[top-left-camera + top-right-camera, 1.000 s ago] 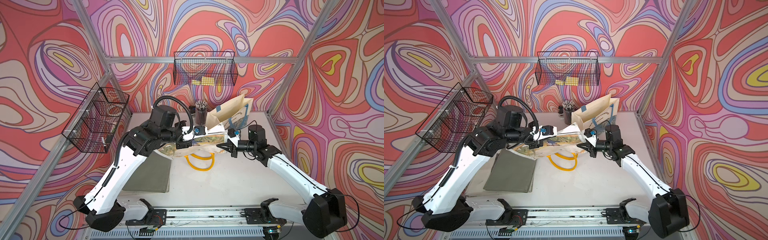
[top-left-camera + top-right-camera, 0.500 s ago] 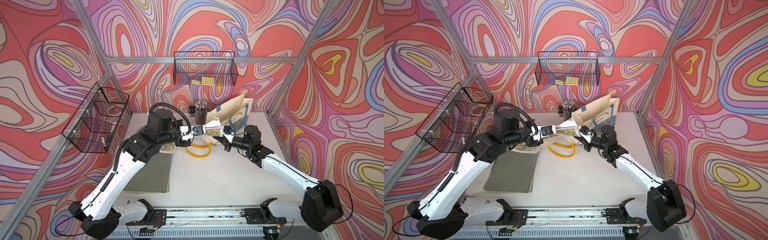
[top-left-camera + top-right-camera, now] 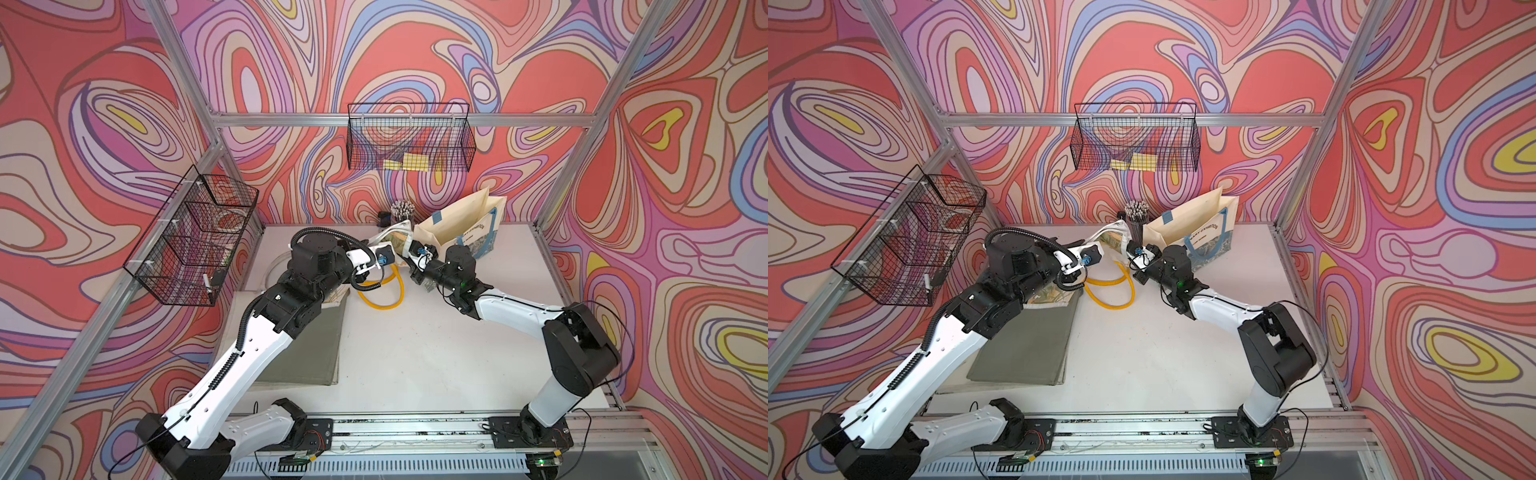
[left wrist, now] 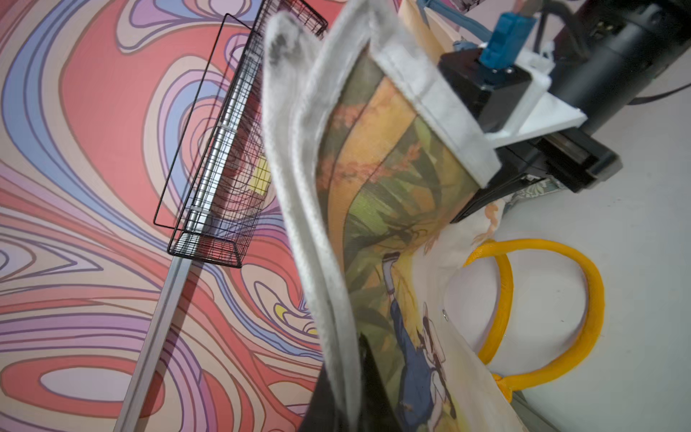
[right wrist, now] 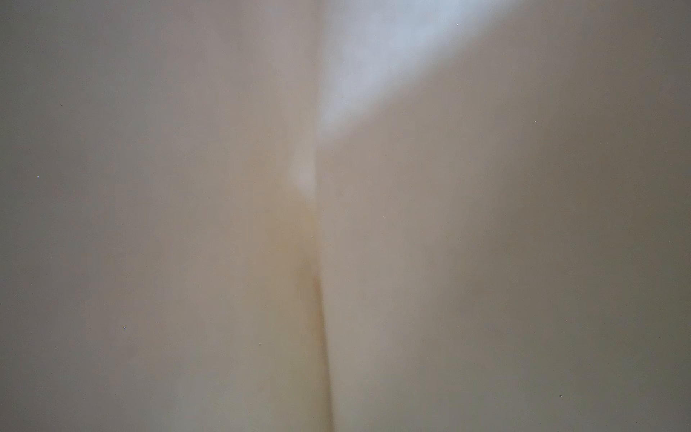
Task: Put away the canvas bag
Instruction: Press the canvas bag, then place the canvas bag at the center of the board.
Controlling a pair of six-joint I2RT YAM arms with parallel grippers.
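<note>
The canvas bag [image 4: 392, 209] [image 3: 1116, 240], printed with foliage and figures and edged with white trim, hangs above the back middle of the table, bunched between both arms [image 3: 400, 240]. My left gripper [image 4: 346, 374] is shut on the bag's white hem [image 4: 299, 179]; in both top views it [image 3: 397, 249] [image 3: 1111, 247] sits just left of the bag. My right gripper [image 4: 469, 207] [image 3: 415, 255] [image 3: 1134, 251] pinches the bag's white top hem. The right wrist view is filled by blurred cream cloth [image 5: 448, 262], which hides those jaws.
An open cream tote with blue handles [image 3: 465, 224] stands at the back right, beside a pencil cup [image 3: 401, 210]. Yellow loop handles [image 3: 384, 286] hang from the bag. A folded grey-green cloth [image 3: 307, 345] lies front left. Wire baskets hang on the back wall [image 3: 409, 143] and left wall [image 3: 193, 241].
Both grippers have carried the bag toward the back of the table and drawn closer together, so the bag is more bunched. The yellow handles still hang from the bag.
</note>
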